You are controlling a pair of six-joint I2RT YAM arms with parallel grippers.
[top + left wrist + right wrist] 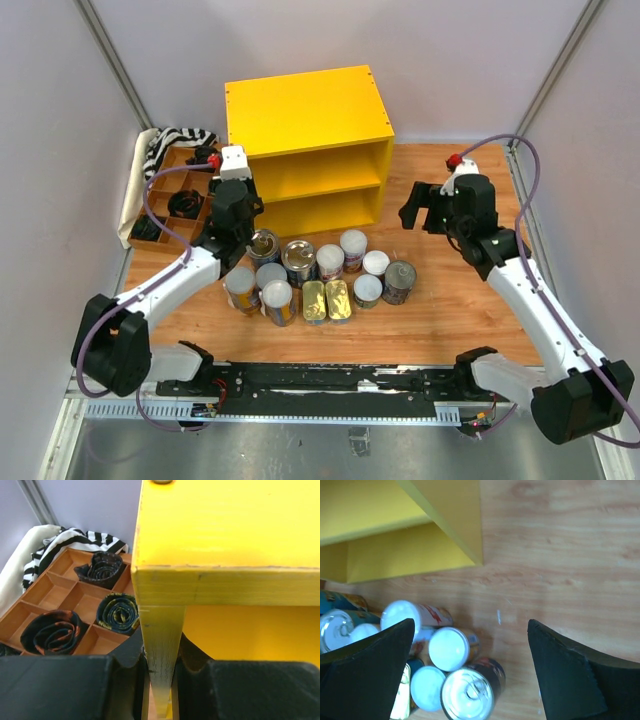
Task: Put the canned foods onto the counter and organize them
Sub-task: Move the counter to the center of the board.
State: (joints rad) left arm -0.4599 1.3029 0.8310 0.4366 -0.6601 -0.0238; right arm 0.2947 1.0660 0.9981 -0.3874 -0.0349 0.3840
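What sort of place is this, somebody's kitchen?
Probably a robot test booth, not a kitchen: blank walls box in a small wooden table, and a left arm and a right arm are bolted at its edge.

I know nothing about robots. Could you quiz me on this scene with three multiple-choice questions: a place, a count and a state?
1. Where do the cans stand relative to the yellow shelf?
A. on its top
B. on the table in front of it
C. in the brown tray
2. How many flat gold-topped tins are there?
A. two
B. one
C. four
3. The right arm's jaws are:
A. shut on a can
B. clamped on the shelf
C. open and empty
Answers: 1B, all sit on the wood before it. 2A, a pair lies side by side. 3C, its fingers are wide apart, nothing between.
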